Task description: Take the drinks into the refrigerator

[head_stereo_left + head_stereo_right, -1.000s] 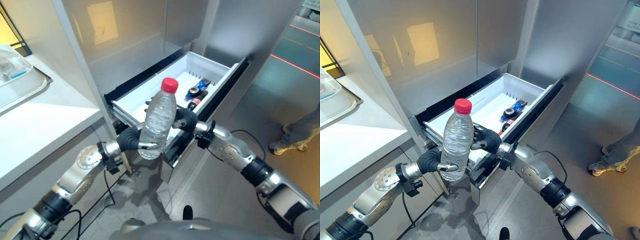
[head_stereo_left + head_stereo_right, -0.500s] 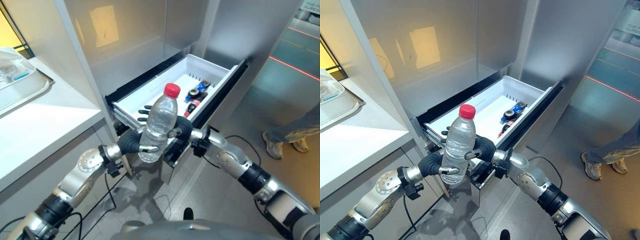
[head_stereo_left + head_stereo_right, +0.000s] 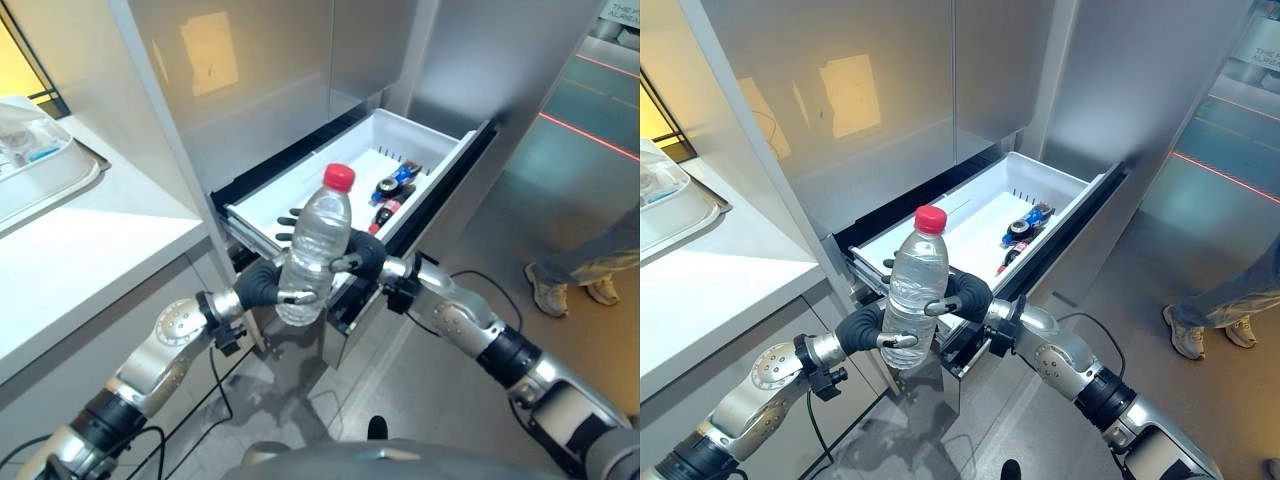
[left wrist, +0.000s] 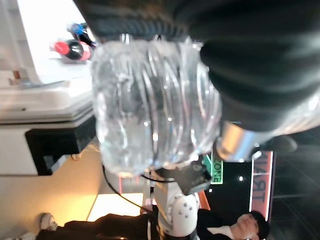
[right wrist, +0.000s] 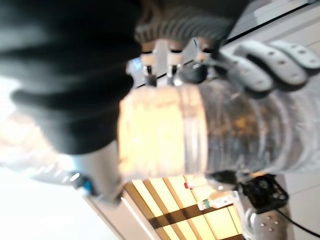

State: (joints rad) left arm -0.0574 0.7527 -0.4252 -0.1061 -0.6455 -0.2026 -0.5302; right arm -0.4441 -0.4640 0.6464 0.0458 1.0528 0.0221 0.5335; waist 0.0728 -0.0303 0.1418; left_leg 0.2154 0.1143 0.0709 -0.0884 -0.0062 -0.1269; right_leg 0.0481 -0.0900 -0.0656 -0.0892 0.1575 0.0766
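Clear plastic water bottle with a red cap [image 3: 314,246], standing upright in the air, just in front of the near edge of the open white plastic fridge drawer [image 3: 300,192]. Held low down by the left hand [image 3: 268,285], fingers curled round the bottom part of the bottle from the left. A bit higher, the right hand [image 3: 364,257], fingers still spread and only closing round the middle of the bottle from the right. Both hands touching the bottle at once, left one lower and nearer, right one higher.

Behind the bottle, the drawer pulled out from the tall silver metal fridge [image 3: 890,90]. Far inside the drawer, a few small dark drink bottles with blue and red parts [image 3: 391,187], lying down close together near the far right corner.

To the left, a white countertop [image 3: 70,240], with a clear plastic tray [image 3: 35,160] on its far end.

Far right on the grey floor [image 3: 1210,200], a person's legs and pale shoes [image 3: 565,285], well apart from the drawer.
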